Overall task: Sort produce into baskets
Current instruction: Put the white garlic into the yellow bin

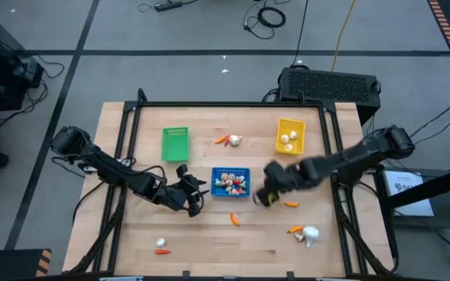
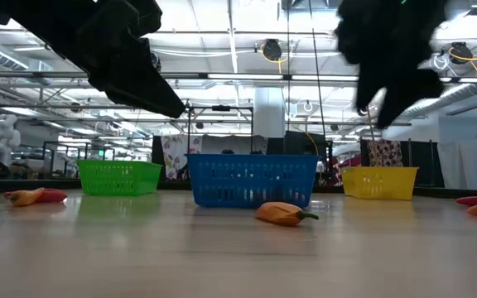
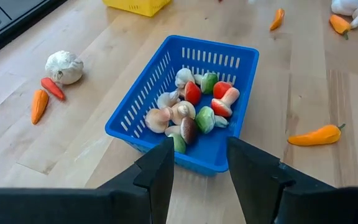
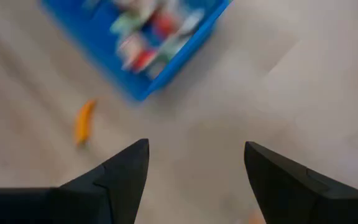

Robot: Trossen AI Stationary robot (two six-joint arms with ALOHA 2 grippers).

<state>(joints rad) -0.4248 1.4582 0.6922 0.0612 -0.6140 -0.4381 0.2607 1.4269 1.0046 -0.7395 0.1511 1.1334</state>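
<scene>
Three baskets stand on the wooden table: green (image 1: 175,144), blue (image 1: 230,183) and yellow (image 1: 290,136). The blue basket (image 3: 185,106) holds several small produce pieces, red, green and white. The yellow one holds white bulbs (image 1: 287,140). Loose produce lies around: an orange piece (image 1: 234,219) near the blue basket, another (image 1: 291,204), and a garlic bulb (image 1: 311,234). My left gripper (image 1: 196,195) hovers open just left of the blue basket, its fingers (image 3: 160,171) empty. My right gripper (image 1: 266,195) hangs open over bare table right of that basket, its fingertips (image 4: 129,168) empty.
A carrot and a garlic bulb (image 1: 229,140) lie between the green and yellow baskets. A garlic bulb (image 1: 161,243) and a red piece (image 1: 162,251) lie near the table's front left. A black frame (image 1: 233,104) runs along the table's far edge.
</scene>
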